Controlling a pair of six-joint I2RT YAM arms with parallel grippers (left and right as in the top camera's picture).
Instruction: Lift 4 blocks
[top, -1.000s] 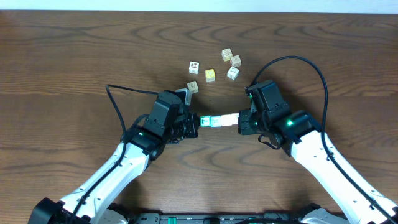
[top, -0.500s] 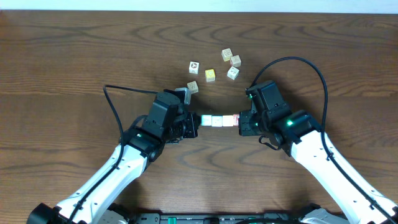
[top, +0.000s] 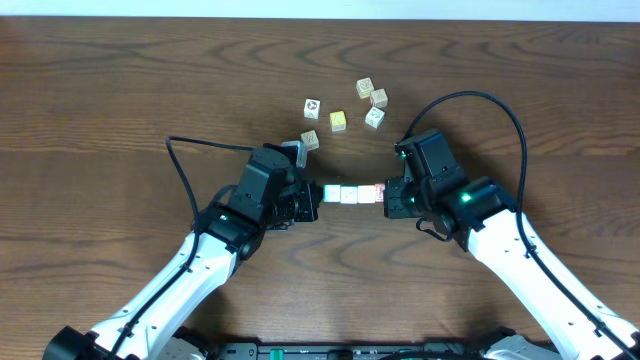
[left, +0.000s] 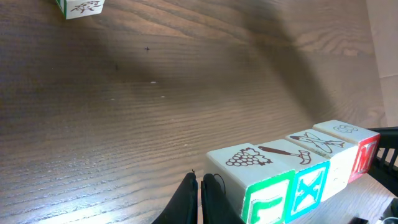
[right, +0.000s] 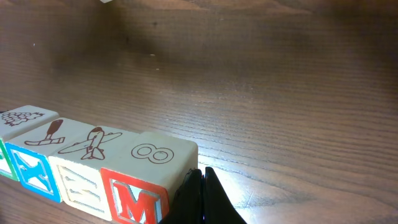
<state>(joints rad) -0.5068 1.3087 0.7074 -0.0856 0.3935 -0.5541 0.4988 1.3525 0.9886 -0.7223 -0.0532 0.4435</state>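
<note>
Four blocks form one tight row between my two grippers. From left to right they are a green-faced block (top: 331, 194) (left: 268, 199), a blue block with a white X (top: 348, 194) (left: 308, 186), a yellow-orange block (top: 364, 193) (right: 78, 183) and a red M block (top: 378, 191) (right: 134, 202). My left gripper (top: 312, 200) (left: 200, 180) is shut, its closed fingers pressing the green end. The right gripper (top: 390, 195) (right: 200, 174) is shut too, against the red M end. Whether the row is off the table I cannot tell.
Several loose pale cubes lie behind the row: a white one (top: 312, 106), a paler yellow one (top: 338, 121), a trio (top: 374, 103) and one just behind the left gripper (top: 310, 139). Black cables arch over both arms.
A second ago the row showed a green tint on top; now its pale picture faces show. The left arm shifted slightly. Nothing has moved in the last half second.
</note>
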